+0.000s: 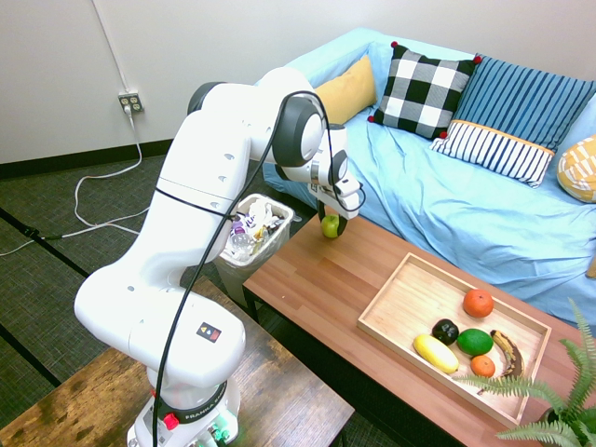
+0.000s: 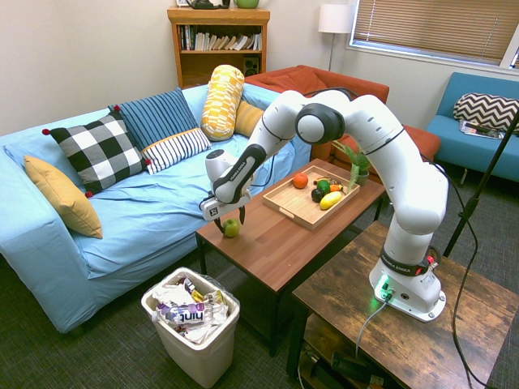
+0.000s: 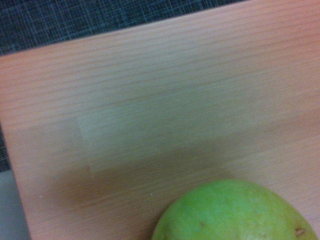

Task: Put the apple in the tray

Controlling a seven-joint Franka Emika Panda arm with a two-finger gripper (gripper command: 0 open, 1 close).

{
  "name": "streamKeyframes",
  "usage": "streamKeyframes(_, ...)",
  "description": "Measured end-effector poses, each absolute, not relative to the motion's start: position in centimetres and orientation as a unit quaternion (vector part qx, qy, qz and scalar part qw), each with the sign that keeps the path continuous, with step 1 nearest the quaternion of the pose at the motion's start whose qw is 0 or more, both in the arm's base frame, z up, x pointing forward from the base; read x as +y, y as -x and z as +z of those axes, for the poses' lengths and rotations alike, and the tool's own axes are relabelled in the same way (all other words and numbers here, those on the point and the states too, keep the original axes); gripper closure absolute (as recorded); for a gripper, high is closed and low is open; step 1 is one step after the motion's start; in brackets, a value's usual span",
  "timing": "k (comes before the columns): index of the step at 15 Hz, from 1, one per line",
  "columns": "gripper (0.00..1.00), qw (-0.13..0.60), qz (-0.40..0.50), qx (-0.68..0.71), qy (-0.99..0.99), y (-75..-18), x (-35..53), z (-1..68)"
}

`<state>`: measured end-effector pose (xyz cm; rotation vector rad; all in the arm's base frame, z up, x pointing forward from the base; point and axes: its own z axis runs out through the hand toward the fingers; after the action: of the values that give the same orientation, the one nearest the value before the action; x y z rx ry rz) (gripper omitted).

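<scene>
Wastebasket just beside apple's table end

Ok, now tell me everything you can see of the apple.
The apple is small, round and yellow-green, with smooth skin and a few tiny brown specks in the wrist view. It sits on the reddish-brown wooden coffee table, near the end by the white waste bin, well apart from the tray. The open claw hangs straight down over it, fingers on either side; whether they touch it cannot be told. Its short brown stem is visible in the wrist view.
</scene>
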<state>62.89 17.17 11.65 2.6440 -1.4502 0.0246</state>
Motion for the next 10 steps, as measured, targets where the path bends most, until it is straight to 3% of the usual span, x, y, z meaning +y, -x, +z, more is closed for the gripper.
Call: streamKeyframes(10, 1.00, 0.059, 0.003, -0.483, -0.874, -64.2, 17.9, 12.6)
